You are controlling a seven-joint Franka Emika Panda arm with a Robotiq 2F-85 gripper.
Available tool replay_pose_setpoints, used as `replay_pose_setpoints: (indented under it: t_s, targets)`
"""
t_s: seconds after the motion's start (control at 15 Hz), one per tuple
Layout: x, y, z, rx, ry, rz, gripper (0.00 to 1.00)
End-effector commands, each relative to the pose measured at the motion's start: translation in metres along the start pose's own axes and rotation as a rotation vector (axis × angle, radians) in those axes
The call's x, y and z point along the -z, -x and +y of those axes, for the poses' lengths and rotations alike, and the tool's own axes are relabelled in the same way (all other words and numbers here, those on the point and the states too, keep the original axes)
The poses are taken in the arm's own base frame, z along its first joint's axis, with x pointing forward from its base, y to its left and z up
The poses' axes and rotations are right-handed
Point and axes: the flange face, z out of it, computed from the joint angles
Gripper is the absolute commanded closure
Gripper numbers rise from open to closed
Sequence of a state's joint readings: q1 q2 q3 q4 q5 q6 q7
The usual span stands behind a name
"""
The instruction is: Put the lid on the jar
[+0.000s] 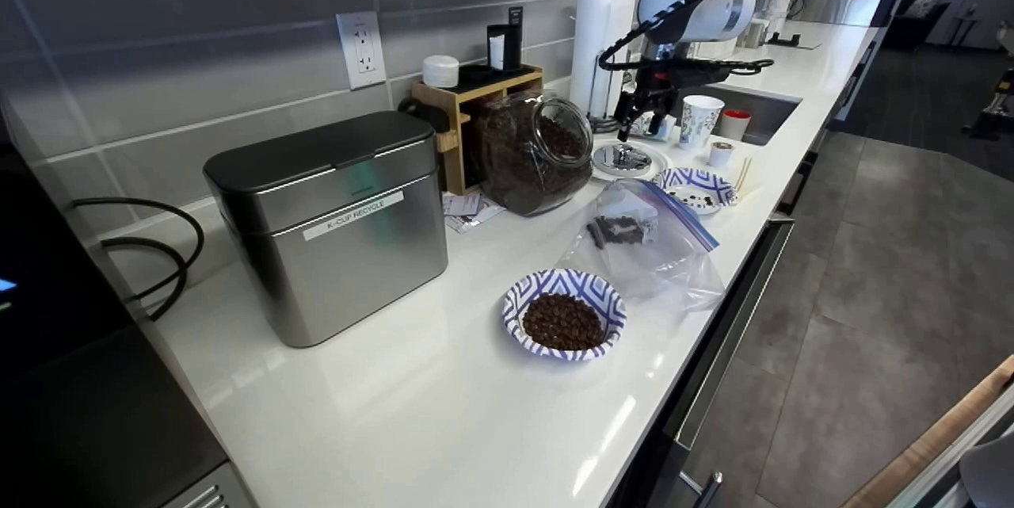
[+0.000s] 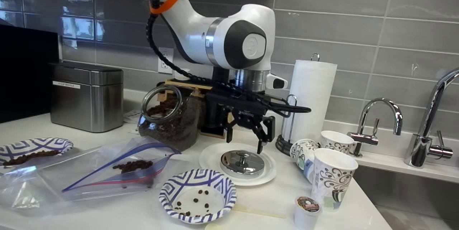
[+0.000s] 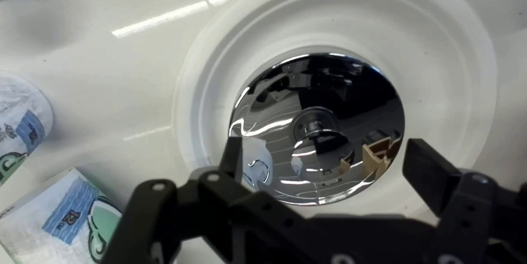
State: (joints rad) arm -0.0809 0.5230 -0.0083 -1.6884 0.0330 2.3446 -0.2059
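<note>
Chrome-bright, round, knobbed metal lid [image 2: 247, 167], lying on a white round plate [image 2: 211, 172] atop the glossy white worktop [image 1: 412, 413]. Hanging above the lid in both exterior views, black two-fingered end effector [image 2: 245, 145], spread wide and gripping nothing. Near the plate, large rounded clear glass jar [image 1: 527, 167] holding dark brown beans [image 1: 561, 139], with slanted round mouth uncovered.

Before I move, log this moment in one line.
shiny round metal lid: on white round plate | black two-fingered gripper: open, above lid | clear glass jar: uncovered
</note>
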Motion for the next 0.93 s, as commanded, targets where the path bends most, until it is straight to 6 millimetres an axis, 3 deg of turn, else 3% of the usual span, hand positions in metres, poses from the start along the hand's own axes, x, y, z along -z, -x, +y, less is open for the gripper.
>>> replay_pose_setpoints:
  t_s: [0.0,0.27,0.47,0.87]
  targets:
    - [-0.011,-0.010,-0.001,0.013,0.003,-0.043,0.00]
    - [-0.017,-0.016,-0.004,0.021,-0.001,-0.065,0.01]
    - [-0.021,-0.020,-0.006,0.027,0.005,-0.079,0.06]
    - [-0.031,-0.027,-0.008,0.031,0.003,-0.082,0.06]
